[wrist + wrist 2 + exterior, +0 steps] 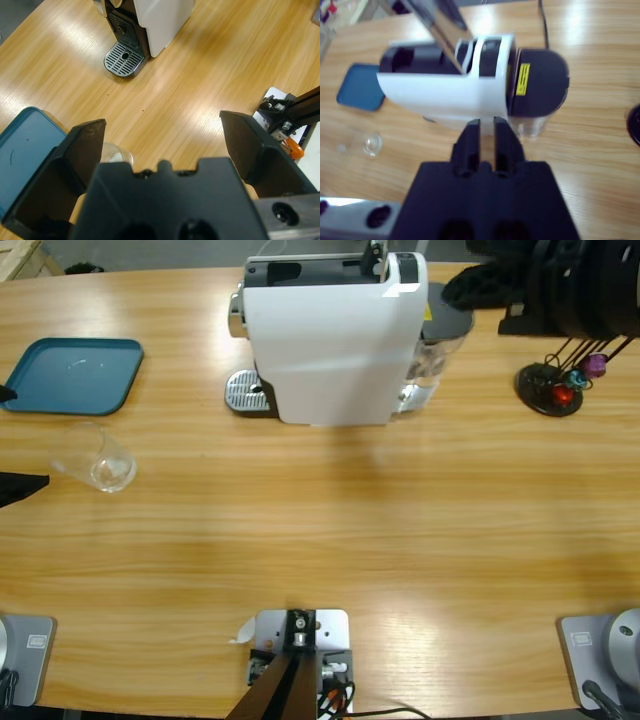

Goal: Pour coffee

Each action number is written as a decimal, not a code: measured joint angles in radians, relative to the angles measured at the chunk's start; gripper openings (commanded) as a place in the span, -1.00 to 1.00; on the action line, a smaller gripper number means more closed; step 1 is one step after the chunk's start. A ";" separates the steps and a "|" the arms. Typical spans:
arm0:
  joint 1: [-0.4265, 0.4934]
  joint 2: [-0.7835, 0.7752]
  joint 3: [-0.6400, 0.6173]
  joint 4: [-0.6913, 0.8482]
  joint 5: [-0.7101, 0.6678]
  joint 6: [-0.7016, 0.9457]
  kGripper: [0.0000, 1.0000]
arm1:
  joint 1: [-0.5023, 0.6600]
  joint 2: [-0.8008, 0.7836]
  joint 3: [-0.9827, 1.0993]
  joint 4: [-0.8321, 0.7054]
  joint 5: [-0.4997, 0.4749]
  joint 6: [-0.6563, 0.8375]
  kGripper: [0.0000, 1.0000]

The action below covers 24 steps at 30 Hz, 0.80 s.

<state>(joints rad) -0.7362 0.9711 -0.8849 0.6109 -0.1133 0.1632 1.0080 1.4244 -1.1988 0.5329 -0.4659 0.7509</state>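
Gaping left gripper above glass; right gripper seemingly closed

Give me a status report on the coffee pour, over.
Left gripper open, above clear glass cup. Right gripper shut, empty, above white boxy coffee machine. Cup beside blue tray; no coffee visible in it. Nothing in the way.

Long wooden counter has a white coffee machine, teal tray, clear glass cup near the tray, and a capsule stand.
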 measured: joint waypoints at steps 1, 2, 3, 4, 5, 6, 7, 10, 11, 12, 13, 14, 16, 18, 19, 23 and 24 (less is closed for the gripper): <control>0.000 -0.001 0.001 0.001 0.000 0.000 0.98 | -0.003 0.011 -0.026 -0.001 -0.015 0.011 -1.00; 0.000 -0.003 0.006 0.003 0.000 0.000 0.99 | -0.008 0.024 -0.059 -0.005 -0.029 0.020 -1.00; 0.000 -0.005 0.012 0.006 0.000 0.000 0.99 | -0.014 0.037 -0.089 -0.010 -0.040 0.029 -1.00; 0.000 -0.010 0.020 0.010 0.000 0.000 0.99 | -0.022 0.053 -0.120 -0.013 -0.049 0.042 -1.00; 0.000 -0.016 0.028 0.013 0.000 0.000 0.99 | -0.033 0.073 -0.148 -0.015 -0.057 0.057 -1.00; 0.000 -0.024 0.034 0.016 0.000 0.000 0.99 | -0.045 0.092 -0.176 -0.016 -0.061 0.078 -1.00; 0.000 -0.034 0.042 0.018 0.000 0.000 0.99 | -0.052 0.110 -0.199 -0.017 -0.063 0.096 -1.00; 0.000 -0.060 0.070 0.019 0.000 0.000 0.99 | -0.058 0.150 -0.254 -0.018 -0.064 0.127 -1.00; 0.000 -0.067 0.080 0.020 0.000 0.000 0.99 | -0.059 0.160 -0.267 -0.018 -0.064 0.139 -1.00; 0.000 -0.076 0.088 0.021 0.000 0.000 0.99 | -0.059 0.168 -0.272 -0.018 -0.064 0.154 -1.00; 0.000 -0.084 0.093 0.022 0.000 0.000 0.99 | -0.059 0.173 -0.272 -0.018 -0.064 0.172 -1.00; 0.000 -0.092 0.096 0.022 0.000 0.000 0.99 | -0.059 0.177 -0.272 -0.018 -0.064 0.187 -1.00; 0.000 -0.096 0.097 0.022 0.000 0.000 0.99 | -0.059 0.185 -0.273 -0.018 -0.064 0.209 -1.00; 0.000 -0.096 0.097 0.022 0.000 0.000 0.99 | -0.060 0.190 -0.275 -0.018 -0.064 0.223 -1.00; 0.000 -0.096 0.097 0.022 0.000 0.000 0.99 | -0.060 0.190 -0.277 -0.018 -0.064 0.229 -1.00; 0.000 -0.096 0.097 0.022 0.000 0.000 0.99 | -0.060 0.195 -0.313 -0.018 -0.064 0.248 -1.00; 0.000 -0.096 0.097 0.023 0.000 0.000 0.99 | -0.060 0.198 -0.320 -0.018 -0.064 0.254 -1.00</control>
<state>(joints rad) -0.7362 0.8752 -0.7875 0.6340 -0.1134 0.1632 0.9481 1.6220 -1.5188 0.5153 -0.5301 1.0047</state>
